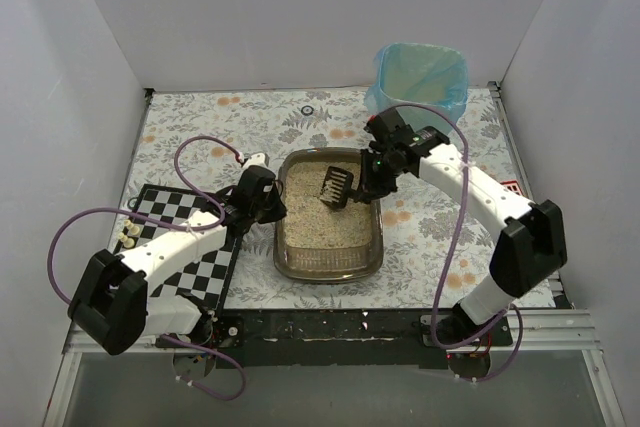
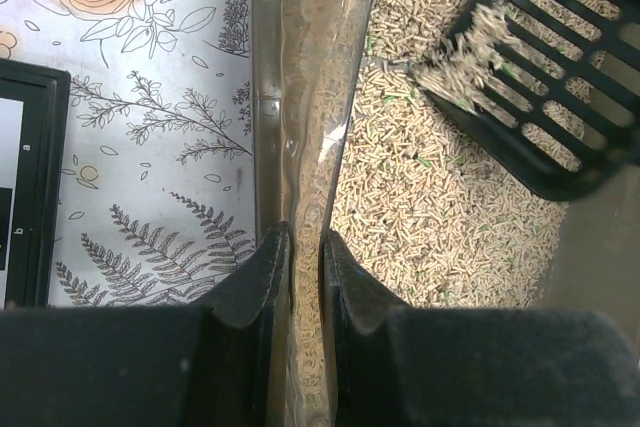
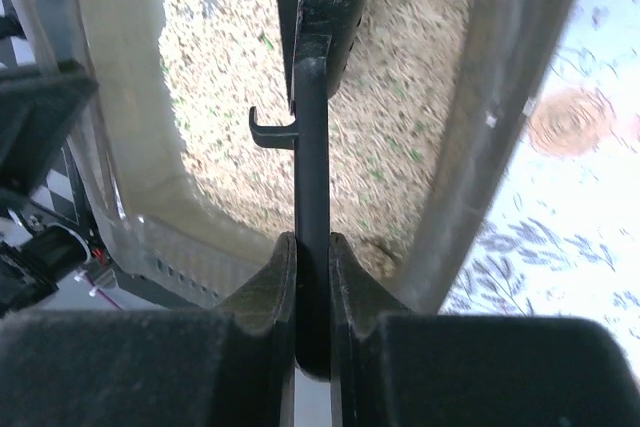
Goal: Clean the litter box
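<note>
left fingers [image 2: 250,292] pinched on box [image 1: 330,273] wall | right fingers [image 3: 262,297] clamped on scoop [image 1: 336,185] | litter [image 1: 325,232] easily flung outside box if jerked

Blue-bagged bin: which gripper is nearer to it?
Right. The right gripper, holding the scoop over the far end of the litter box, sits just short of the bin; the left gripper clamps its left wall, farther away.

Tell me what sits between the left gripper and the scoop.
Only loose litter. In the left wrist view the left gripper clamps the litter box by its wall, and bare pellets stretch from there to the scoop.
</note>
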Controlling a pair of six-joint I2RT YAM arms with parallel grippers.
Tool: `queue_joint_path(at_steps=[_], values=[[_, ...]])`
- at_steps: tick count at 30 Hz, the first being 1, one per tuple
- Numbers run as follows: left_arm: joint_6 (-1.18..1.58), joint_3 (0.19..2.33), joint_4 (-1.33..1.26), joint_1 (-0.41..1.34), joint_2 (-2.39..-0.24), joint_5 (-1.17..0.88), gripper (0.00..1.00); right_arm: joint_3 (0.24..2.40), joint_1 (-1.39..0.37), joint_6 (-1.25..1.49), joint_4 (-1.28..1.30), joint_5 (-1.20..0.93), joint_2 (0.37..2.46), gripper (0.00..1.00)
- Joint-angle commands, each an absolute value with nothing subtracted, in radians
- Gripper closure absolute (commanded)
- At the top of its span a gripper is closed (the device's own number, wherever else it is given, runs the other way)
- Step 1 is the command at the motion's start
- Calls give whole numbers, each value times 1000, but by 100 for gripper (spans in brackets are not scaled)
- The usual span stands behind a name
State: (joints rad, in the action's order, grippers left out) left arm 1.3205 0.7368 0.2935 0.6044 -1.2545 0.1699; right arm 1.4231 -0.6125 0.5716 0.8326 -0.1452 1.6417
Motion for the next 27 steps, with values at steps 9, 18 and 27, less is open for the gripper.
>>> queue_joint_path(at_steps=[9, 18, 27], values=[[1479, 716, 304, 603, -1175, 175, 93, 1223, -629, 762, 444, -374, 1500, 99], [1551, 690, 290, 624, -1140, 169, 94, 1118, -630, 1256, 256, -191, 1572, 99], [1560, 678, 291, 637, -1123, 198, 94, 1141, -635, 1227, 696, 162, 1442, 99]])
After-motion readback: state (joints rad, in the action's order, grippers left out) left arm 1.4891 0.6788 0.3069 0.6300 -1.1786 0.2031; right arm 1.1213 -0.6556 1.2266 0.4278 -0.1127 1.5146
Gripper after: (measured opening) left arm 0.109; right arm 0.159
